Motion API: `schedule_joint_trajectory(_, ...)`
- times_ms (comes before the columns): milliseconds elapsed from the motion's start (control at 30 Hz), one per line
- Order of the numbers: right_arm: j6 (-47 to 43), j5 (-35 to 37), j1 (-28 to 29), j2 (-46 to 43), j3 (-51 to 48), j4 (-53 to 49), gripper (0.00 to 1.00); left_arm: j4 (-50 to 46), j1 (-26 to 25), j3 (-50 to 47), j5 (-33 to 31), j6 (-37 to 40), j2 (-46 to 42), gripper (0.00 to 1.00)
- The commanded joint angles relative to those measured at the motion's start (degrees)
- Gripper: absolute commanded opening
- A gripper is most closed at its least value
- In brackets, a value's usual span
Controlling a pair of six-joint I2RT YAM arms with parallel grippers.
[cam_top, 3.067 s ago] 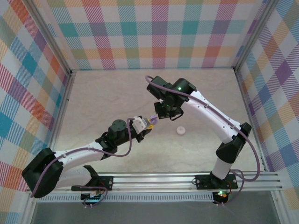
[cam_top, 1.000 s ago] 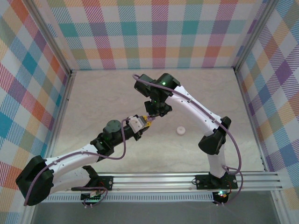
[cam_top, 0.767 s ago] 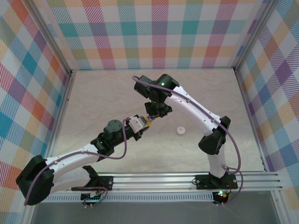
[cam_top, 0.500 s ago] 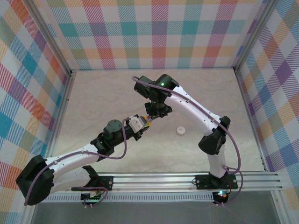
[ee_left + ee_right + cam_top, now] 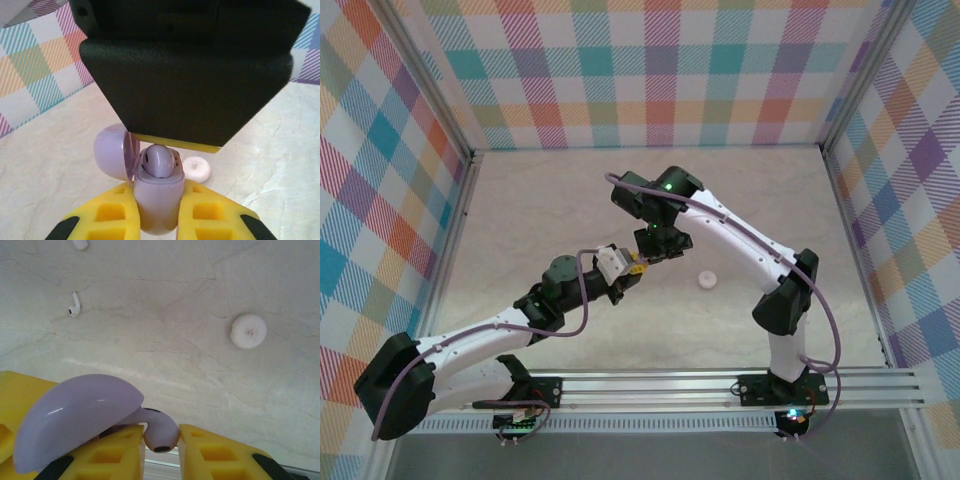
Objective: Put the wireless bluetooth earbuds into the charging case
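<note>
Right gripper (image 5: 161,429), now nearer the table's (image 5: 520,200) near edge, is part open at a glossy pale-purple earbud (image 5: 161,437). Left gripper (image 5: 157,187) clamps the rounded purple case (image 5: 156,205).

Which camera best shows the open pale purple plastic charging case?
Left wrist: the pale purple charging case stands centre, lid open, pale purple earbud seated. Right wrist shows its domed lid; top external: too small to judge.
</note>
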Motion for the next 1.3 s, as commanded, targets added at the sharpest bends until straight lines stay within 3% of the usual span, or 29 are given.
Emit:
schedule_joint_trajectory(0,-2.10,-1.75,-0.10,-4.38,-1.48,3.74,0.26,-1.18,-0.44,3.43,6.01,-1.89,-2.67,0.00)
schedule_joint_trajectory(200,-3.99,-7.39,-0.10,-3.53,-0.87,3.61,0.28,-1.68,-0.44,3.59,9.93,-1.84,-2.46,0.00)
schedule_joint_trajectory(933,-4.36,-10.96,-0.10,-10.87,-3.75,10.94,0.28,8.17,1.87,0.05,9.62,-7.76,-1.05,0.00)
schedule_joint_trajectory(1133,-2.66,-9.29,-1.32,-13.53,-6.15,12.30,0.29,3.00,2.83,0.49,7.90,-7.22,-2.35,0.00)
schedule_joint_trajectory(1267,-1.40,-11.30,-6.10,-17.63,-13.18,15.76,0.29,-4.06,3.69,0.77,5.84,-5.23,-5.35,0.00)
